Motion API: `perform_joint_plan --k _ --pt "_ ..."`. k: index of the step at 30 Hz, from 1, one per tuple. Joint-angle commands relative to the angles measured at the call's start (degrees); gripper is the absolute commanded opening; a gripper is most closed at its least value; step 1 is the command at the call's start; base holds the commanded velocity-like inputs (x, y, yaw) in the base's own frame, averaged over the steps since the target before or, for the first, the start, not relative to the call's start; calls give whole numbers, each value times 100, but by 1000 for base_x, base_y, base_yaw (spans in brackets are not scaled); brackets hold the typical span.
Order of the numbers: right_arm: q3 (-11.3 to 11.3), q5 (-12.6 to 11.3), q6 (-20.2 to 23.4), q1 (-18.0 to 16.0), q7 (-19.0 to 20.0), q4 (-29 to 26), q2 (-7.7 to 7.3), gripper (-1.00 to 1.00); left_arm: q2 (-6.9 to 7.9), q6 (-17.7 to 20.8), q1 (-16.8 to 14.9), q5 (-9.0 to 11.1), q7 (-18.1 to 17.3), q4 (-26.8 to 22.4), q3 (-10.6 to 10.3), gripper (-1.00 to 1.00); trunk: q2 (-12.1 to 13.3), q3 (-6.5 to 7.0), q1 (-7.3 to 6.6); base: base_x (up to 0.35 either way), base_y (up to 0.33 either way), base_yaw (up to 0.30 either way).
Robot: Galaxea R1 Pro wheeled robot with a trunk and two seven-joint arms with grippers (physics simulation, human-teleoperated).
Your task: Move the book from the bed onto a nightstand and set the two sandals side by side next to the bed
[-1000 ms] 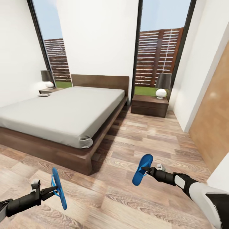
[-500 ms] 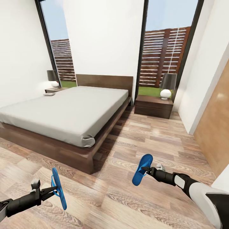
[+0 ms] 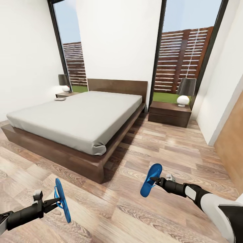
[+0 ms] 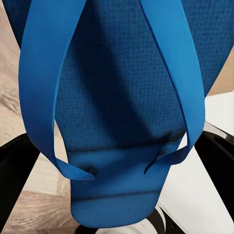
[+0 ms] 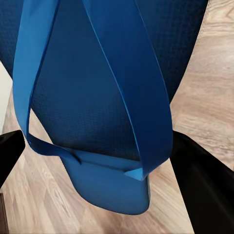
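Note:
My left gripper (image 3: 59, 201) is shut on the strap of one blue sandal (image 3: 63, 202), held on edge above the floor at the lower left. The left wrist view has this sandal (image 4: 126, 97) close up between the black fingers (image 4: 17, 168). My right gripper (image 3: 155, 179) is shut on the other sandal (image 3: 150, 180), also seen as a blue sandal (image 5: 97, 92) in the right wrist view. The bed (image 3: 81, 118) stands ahead to the left, with a nightstand (image 3: 169, 114) on its right and another nightstand (image 3: 65, 95) at its far left. A small flat thing (image 3: 60, 99), perhaps the book, lies on that far nightstand.
Each nightstand carries a lamp (image 3: 185, 91), the other lamp (image 3: 64, 82) being at the far left. Wood-plank floor (image 3: 155, 148) stretches between the bed's right side and a white wall corner (image 3: 219, 101). A wooden panel (image 3: 233, 145) lines the right edge.
The whole picture has shifted: the bed and nightstands now sit further right, so the camera has moved. Both grippers hold their sandals as before.

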Motion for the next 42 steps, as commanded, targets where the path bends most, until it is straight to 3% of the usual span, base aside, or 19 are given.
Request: perform_joint_plan --k 1,32,42 --pt "31 -63 43 -7 23 14 -2 -100 1 61 -4 35 -19 3 -31 -100 -3 -6 -1 0 0 154" --pt "23 -33 52 -8 25 14 -17 -100 -18 62 -4 30 -6 6 -31 -100 -3 -6 -1 18 -45 133" --pt "23 -33 52 -8 23 14 -12 -100 -99 61 -4 37 -2 6 -30 -100 -3 -6 -1 102 -99 89"
